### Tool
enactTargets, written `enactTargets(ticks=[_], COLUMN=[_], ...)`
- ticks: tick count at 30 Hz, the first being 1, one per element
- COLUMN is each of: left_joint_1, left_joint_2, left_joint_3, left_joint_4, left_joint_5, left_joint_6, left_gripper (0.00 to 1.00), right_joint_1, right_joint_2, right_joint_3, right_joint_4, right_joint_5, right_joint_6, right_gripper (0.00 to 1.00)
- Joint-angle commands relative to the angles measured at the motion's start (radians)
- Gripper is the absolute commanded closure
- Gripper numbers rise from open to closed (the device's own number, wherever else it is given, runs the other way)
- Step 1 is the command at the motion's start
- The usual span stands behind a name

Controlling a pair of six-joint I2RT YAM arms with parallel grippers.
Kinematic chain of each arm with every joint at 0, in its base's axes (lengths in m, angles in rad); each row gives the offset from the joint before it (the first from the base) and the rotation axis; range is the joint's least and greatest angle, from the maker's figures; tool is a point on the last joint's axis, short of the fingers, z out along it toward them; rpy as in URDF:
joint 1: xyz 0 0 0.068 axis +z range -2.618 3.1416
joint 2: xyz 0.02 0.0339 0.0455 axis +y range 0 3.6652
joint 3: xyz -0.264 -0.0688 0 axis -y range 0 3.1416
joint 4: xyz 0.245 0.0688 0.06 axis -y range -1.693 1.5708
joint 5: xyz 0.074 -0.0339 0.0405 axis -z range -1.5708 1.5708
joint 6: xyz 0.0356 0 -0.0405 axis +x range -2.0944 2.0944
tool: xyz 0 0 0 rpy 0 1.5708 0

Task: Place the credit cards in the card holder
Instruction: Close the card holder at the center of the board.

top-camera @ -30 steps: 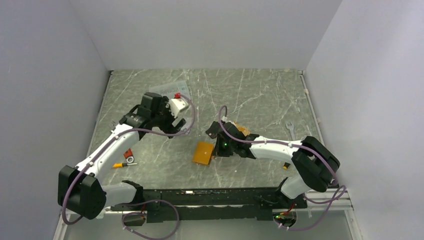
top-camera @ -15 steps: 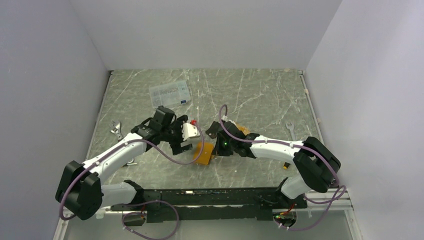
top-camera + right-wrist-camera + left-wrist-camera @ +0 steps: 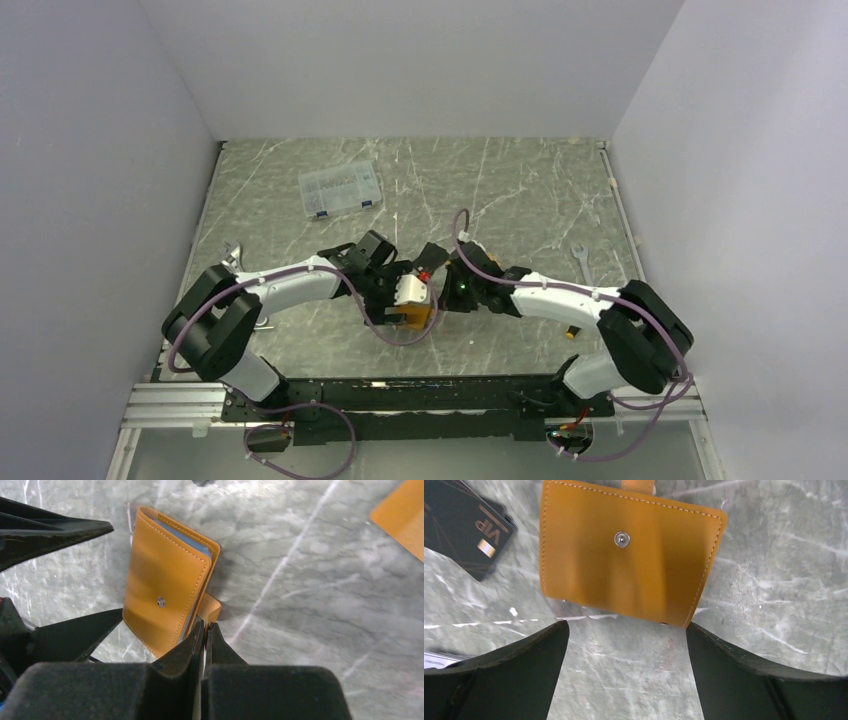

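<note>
You are holding the left tool (image 3: 626, 630) wide open and empty, just left of the likely soft, light orange leather-like fold-over wallet (image 3: 629, 555); pinch across its stitched side edges.

Soft, even light; card holder (image 3: 165, 600) casts a faint shadow; right pincer (image 3: 205, 626) looks perhaps slightly blurred.

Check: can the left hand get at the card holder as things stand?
Probably yes: the left hand is open, just short of the near edge of the card holder, with only bare table between. The shut right hand sits at its tab side.
</note>
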Motion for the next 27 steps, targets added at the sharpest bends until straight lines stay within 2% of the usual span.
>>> enactTargets(ticks=[1,5,7,12,14,18,20,22,23,25,27], left_joint_1=[-0.032,-0.063,-0.076,-0.120,-0.148,-0.172,-0.172,-0.171,-0.172,-0.171,-0.171], left_joint_2=[-0.018,-0.005,-0.004,-0.048,-0.075,-0.041,-0.022,-0.018,-0.026,-0.062,-0.098], left_joint_3=[0.054,0.070,0.075,0.074,0.057,0.142,0.170,0.168,0.157,0.111,0.062], left_joint_4=[0.035,0.024,0.032,0.061,0.113,0.039,0.015,0.023,0.037,0.087,0.132], left_joint_5=[0.021,0.027,0.042,0.077,0.019,-0.103,-0.128,-0.146,-0.147,-0.134,-0.117], left_joint_6=[0.005,0.001,-0.015,-0.072,-0.126,-0.198,-0.225,-0.242,-0.245,-0.238,-0.222], left_gripper=[0.10,0.15,0.21,0.29,0.35,0.43,0.40,0.37,0.32,0.04,0.01], right_joint_1=[-0.030,-0.078,-0.089,-0.109,-0.118,-0.131,-0.134,-0.136,-0.138,-0.141,-0.143], right_joint_2=[-0.086,-0.172,-0.207,-0.231,-0.226,-0.215,-0.216,-0.224,-0.225,-0.234,-0.246], right_joint_3=[-0.060,-0.126,-0.146,-0.177,-0.173,-0.151,-0.141,-0.137,-0.134,-0.131,-0.129], right_joint_4=[-0.031,-0.044,-0.058,-0.065,-0.067,-0.074,-0.089,-0.101,-0.107,-0.120,-0.130], right_joint_5=[0.004,-0.007,-0.008,-0.017,-0.020,-0.029,-0.027,-0.025,-0.025,-0.024,-0.020], right_joint_6=[0.005,0.002,-0.005,-0.020,-0.029,-0.044,-0.048,-0.050,-0.050,-0.048,-0.044], right_gripper=[1.00,1.00,1.00,1.00,0.94,0.76,0.71,0.71,0.70,0.71,0.71])
